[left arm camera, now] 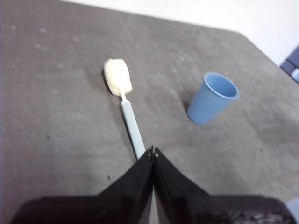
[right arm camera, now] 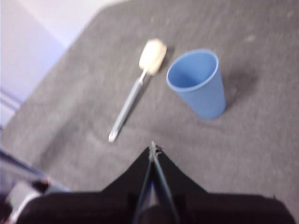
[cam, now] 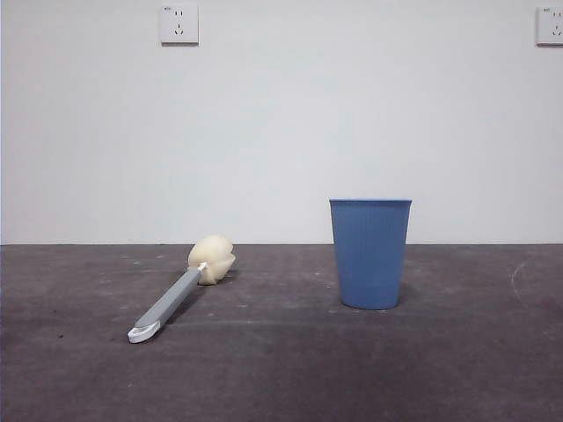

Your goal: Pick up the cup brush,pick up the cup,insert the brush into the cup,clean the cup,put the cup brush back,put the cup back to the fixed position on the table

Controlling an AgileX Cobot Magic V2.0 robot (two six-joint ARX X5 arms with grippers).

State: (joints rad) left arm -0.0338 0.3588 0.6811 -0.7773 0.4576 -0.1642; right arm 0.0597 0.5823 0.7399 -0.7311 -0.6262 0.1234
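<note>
The dark grey, scuffed surface point(cam: 457, 369) carries the cup brush point(cam: 180, 291) lying flat and, well apart from it, the blue cup point(cam: 370, 253) standing upright

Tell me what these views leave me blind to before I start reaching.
- Looped end of the grey-handled, cream-sponge cup brush: hidden behind the left pincer in the left wrist view.
- Inside bottom of the ribbed sky-blue plastic cup: front view is level with its wall; the right wrist view is too blurred.
- Both arms: out of the front view.
</note>
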